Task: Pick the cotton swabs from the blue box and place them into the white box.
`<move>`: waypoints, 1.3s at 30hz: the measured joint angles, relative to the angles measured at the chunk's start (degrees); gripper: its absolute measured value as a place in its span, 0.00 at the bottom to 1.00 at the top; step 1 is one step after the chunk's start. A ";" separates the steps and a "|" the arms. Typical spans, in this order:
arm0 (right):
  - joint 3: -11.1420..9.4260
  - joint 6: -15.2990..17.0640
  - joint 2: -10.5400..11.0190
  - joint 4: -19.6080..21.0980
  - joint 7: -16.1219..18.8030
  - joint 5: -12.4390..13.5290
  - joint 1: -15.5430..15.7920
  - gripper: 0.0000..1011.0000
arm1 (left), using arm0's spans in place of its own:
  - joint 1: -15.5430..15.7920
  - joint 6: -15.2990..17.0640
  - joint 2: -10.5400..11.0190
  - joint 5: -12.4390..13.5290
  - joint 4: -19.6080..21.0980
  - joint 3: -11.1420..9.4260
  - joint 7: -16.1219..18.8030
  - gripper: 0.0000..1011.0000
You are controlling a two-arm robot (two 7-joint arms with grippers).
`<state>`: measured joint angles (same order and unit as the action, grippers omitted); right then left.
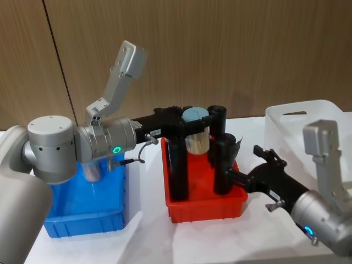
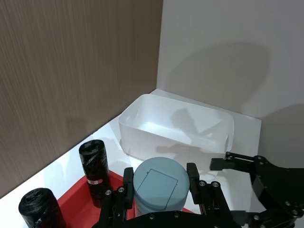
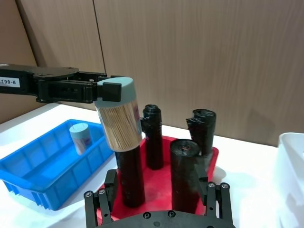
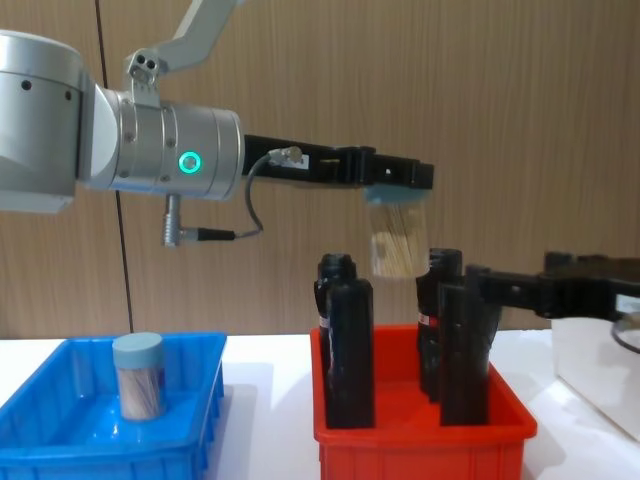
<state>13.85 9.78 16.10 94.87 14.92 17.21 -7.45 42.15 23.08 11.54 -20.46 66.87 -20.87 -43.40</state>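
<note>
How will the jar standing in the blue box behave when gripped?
Probably light: the jar looks clear, packed with thin sticks. Its smooth round wall may slip, and tipped it could roll. The left gripper holds a second jar undeformed, so likely stiff.

A wall (image 1: 231, 49) of brown wood-grain panels stands behind the scene, split by a thin dark seam (image 1: 59, 55) that runs down it at a slight slant in the head view. Below it lies a smooth white surface (image 1: 148, 242), evenly lit. In the left wrist view the panelling meets a plain pale wall (image 2: 228, 42) at a corner, with soft grey shadows across that wall.
</note>
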 joint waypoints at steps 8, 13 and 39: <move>0.60 2.30 -2.27 -3.77 2.08 -0.35 -4.39 0.99 | 0.12 0.05 -0.03 0.04 -0.09 -0.05 -0.10 0.67; 1.06 3.52 -3.92 -6.49 3.07 -0.75 -7.45 0.99 | 0.15 0.08 -0.06 0.06 -0.13 -0.05 -0.15 0.67; 2.47 5.88 -7.70 -14.29 5.96 -2.15 -14.74 0.99 | 0.24 0.08 -0.10 0.06 -0.19 -0.05 -0.20 0.67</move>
<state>16.32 15.66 8.41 80.58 20.89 15.06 -22.20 42.40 23.17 11.44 -20.41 66.68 -20.92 -43.60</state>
